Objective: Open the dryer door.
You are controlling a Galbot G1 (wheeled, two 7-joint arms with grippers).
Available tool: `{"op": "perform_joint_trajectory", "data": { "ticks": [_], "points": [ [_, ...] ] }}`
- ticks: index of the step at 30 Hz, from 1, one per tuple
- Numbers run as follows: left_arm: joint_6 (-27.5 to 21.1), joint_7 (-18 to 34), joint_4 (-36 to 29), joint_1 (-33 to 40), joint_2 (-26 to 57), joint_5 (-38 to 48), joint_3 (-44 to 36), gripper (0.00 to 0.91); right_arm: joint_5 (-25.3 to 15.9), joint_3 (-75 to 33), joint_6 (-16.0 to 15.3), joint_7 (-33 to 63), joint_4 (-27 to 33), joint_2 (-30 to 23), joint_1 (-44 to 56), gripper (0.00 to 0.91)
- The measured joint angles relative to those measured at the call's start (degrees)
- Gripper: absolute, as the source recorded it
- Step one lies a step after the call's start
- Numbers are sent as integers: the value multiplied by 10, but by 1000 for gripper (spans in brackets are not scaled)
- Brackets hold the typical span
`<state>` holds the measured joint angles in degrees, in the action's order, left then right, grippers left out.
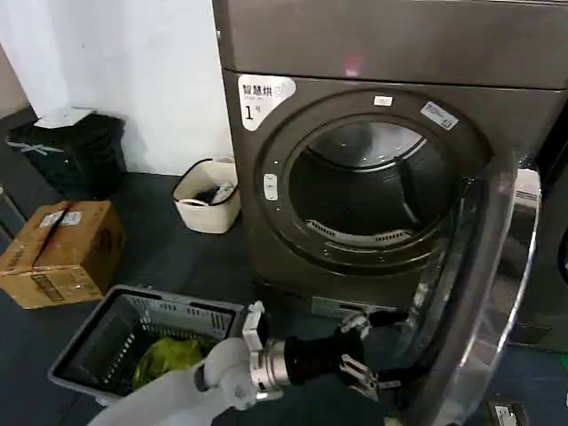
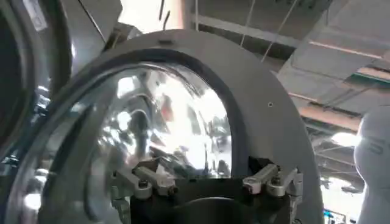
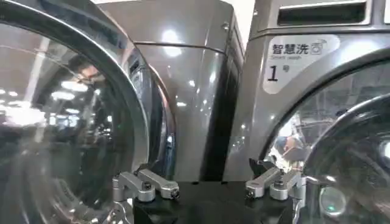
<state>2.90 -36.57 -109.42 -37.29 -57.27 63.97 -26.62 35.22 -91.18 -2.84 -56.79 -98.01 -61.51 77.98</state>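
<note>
Dryer: the dryer (image 1: 373, 169) stands ahead of me, brown-grey, its round drum opening uncovered, a white sticker marked "1" at its upper left.
Dryer door: the dryer door (image 1: 484, 293) is swung out on the right of the opening, edge-on to my head view, its chrome ring running down toward the near right. My left wrist view meets it face-on instead (image 2: 183, 122): grey inner rim arching over shiny curved glass.
Floor things: a grey laundry basket (image 1: 98, 342) with green cloth sits near left; a cardboard box (image 1: 62, 248) lies farther left; a white tub (image 1: 209, 195) sits by the dryer's left side.
My left fingers: my left fingers (image 1: 359, 351) are spread apart at the door's lower edge, clamping nothing that I can see; the wrist view has both tips (image 2: 149, 182) splayed just below the glass.
My right fingers: in the right wrist view my right fingers (image 3: 210, 185) are open and empty, facing two machine fronts, one with a "1" label.
</note>
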Motion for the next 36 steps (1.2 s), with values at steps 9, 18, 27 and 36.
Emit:
{"op": "perform_joint_trajectory", "data": {
  "ticks": [9, 18, 27, 36],
  "points": [
    [4, -2, 16, 31, -23, 4, -43, 907, 11, -42, -8, 11, -18, -1, 24, 907],
    [8, -2, 40, 72, -61, 11, -80, 907, 21, -76, -12, 17, -26, -6, 49, 907],
    [10, 0, 61, 96, -103, 7, -108, 907, 38, -112, -18, 52, -31, -5, 67, 907],
    [14, 0, 88, 118, -133, 13, -120, 907, 31, -154, -17, 76, -27, -5, 82, 907]
  ]
}}
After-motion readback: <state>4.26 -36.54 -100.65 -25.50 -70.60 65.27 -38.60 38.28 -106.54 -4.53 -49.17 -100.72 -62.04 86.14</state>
